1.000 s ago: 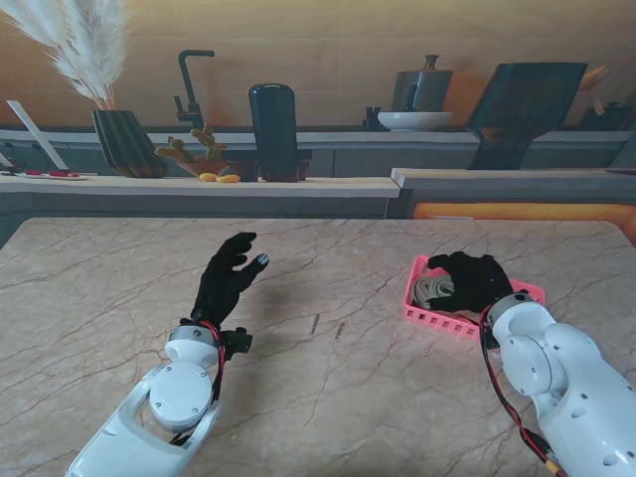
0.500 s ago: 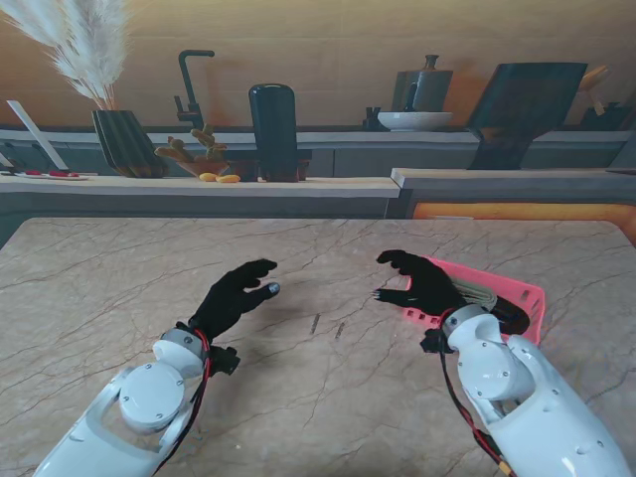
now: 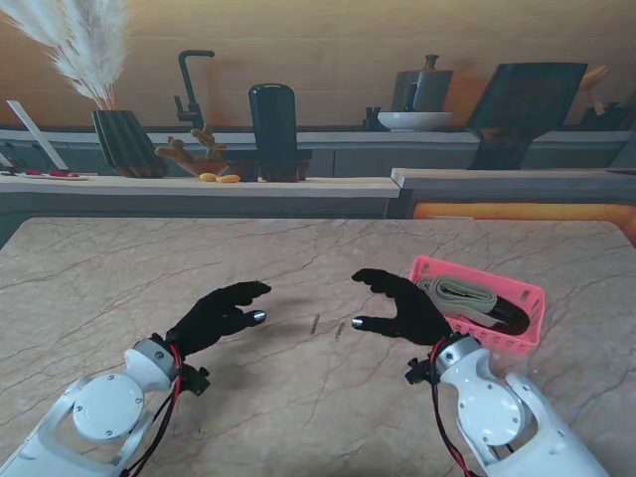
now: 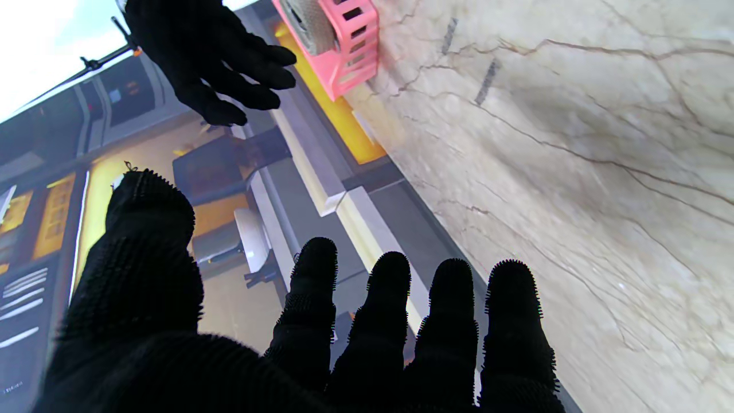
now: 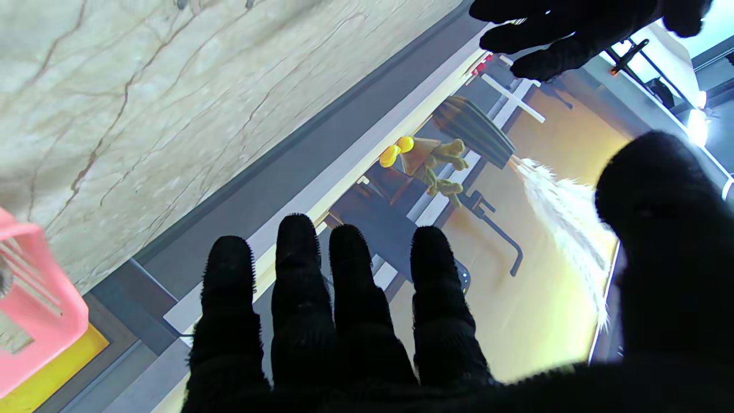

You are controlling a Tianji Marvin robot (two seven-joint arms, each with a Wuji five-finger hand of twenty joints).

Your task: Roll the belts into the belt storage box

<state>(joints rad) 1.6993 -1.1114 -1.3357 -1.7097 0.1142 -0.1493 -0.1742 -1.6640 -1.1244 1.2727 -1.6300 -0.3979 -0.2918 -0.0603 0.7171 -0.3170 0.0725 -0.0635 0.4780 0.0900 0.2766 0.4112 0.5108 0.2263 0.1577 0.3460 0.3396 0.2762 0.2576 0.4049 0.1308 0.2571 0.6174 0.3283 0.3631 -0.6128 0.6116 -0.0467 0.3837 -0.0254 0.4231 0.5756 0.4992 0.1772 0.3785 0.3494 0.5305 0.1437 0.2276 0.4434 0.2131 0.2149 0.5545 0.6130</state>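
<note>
White glossy arm shells, red-black cables at wrists, black knit-gloved left hand (image 3: 214, 316), right hand (image 3: 402, 308).

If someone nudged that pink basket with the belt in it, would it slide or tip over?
Probably slide. The pink basket sits low and wide on smooth marble, so tipping seems unlikely. Its lattice walls look like thin plastic, likely light. The belt lying inside adds a little weight down low.

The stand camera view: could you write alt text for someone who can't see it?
Two black-gloved robot hands, left hand and right hand, hover open over a marble table. To the right, a pink box holds a belt.
</note>
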